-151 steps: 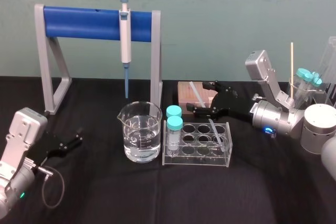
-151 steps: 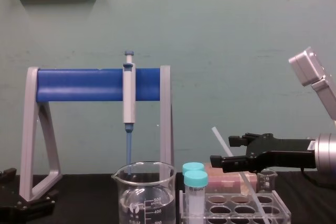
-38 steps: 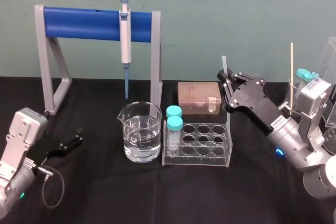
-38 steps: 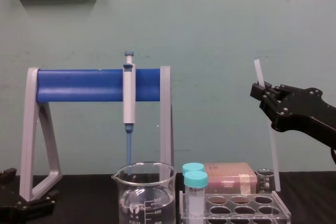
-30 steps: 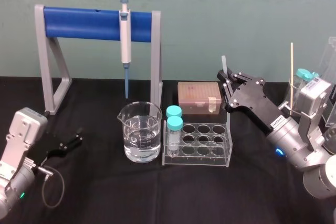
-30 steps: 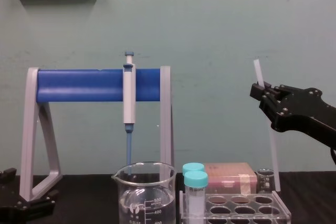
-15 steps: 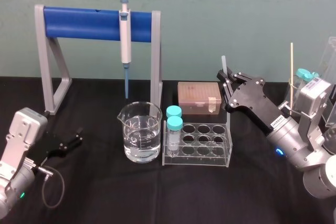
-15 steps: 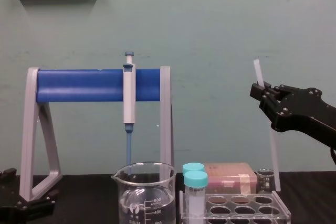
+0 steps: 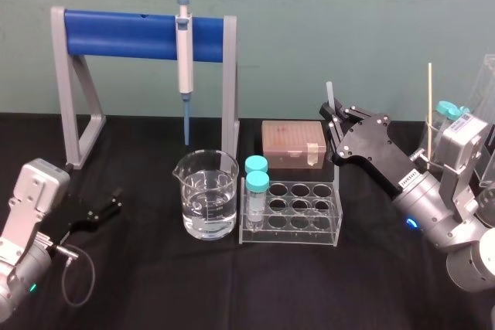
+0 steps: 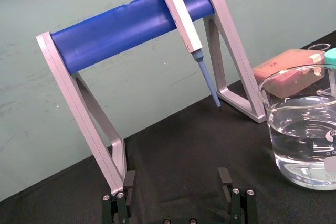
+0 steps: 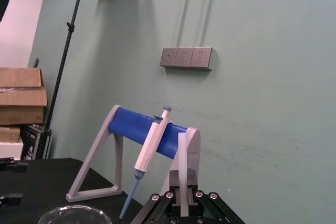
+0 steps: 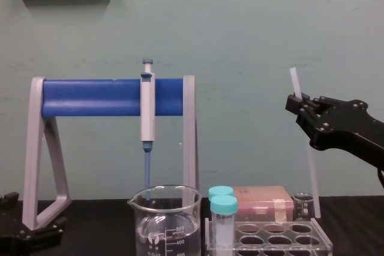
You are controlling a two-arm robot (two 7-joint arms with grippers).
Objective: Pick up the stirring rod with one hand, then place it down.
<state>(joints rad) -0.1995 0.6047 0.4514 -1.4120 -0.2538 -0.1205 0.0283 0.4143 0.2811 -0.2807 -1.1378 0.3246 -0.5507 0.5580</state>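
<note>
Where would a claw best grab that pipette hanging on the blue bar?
Grip the pipette on its white body just below the blue bar, coming from the front: it hangs upright there, and its tip is too slim. The open left claw is free.

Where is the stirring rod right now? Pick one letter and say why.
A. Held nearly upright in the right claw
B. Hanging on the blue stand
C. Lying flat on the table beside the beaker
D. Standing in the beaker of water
A: the right claw is shut on the stirring rod, which stands nearly upright with its top poking out above the claw.
</note>
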